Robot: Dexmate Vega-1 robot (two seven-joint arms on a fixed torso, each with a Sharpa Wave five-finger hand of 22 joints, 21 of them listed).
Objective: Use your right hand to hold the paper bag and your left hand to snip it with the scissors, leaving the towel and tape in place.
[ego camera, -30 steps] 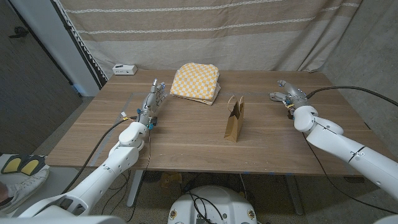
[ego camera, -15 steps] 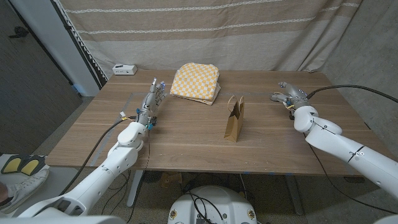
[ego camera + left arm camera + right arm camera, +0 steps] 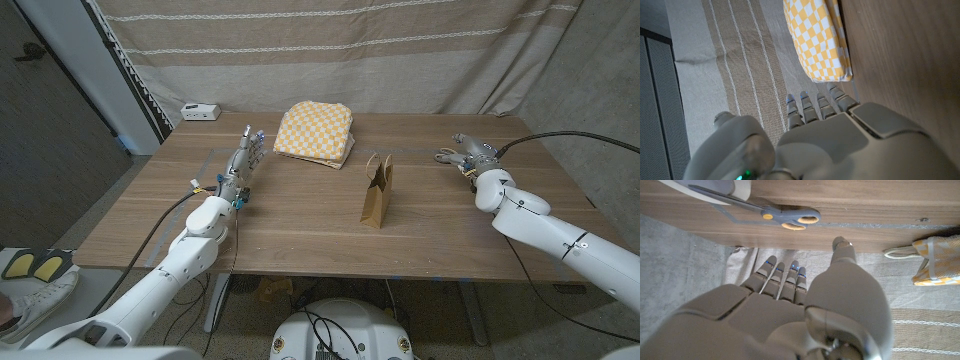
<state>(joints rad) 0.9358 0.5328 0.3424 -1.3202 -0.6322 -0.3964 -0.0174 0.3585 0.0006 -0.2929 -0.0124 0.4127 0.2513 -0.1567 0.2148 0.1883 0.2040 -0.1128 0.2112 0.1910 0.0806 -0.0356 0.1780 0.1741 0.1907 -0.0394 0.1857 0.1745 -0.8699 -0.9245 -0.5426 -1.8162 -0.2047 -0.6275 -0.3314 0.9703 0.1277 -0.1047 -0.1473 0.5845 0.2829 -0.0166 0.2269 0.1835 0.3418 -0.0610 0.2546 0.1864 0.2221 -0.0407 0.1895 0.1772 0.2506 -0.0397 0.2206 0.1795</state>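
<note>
A small brown paper bag (image 3: 377,192) with handles stands upright in the middle of the table. Behind it lies the folded yellow checked towel (image 3: 315,131) (image 3: 820,40). My right hand (image 3: 462,156) (image 3: 805,305) hovers at the right side of the table, fingers apart and holding nothing. In the right wrist view, blue-grey scissors (image 3: 775,215) with yellow-lined handles lie on the wood just beyond its fingertips, beside a pale rounded thing (image 3: 715,186) that may be the tape. My left hand (image 3: 243,160) (image 3: 815,135) is left of the towel, fingers straight and empty.
A small white box (image 3: 201,111) sits at the table's far left corner. A striped curtain (image 3: 330,50) hangs close behind the far edge. Bare wood lies between the bag and each hand and along the near edge.
My right hand has edged slightly to the right. The left hand, bag and towel have not moved.
</note>
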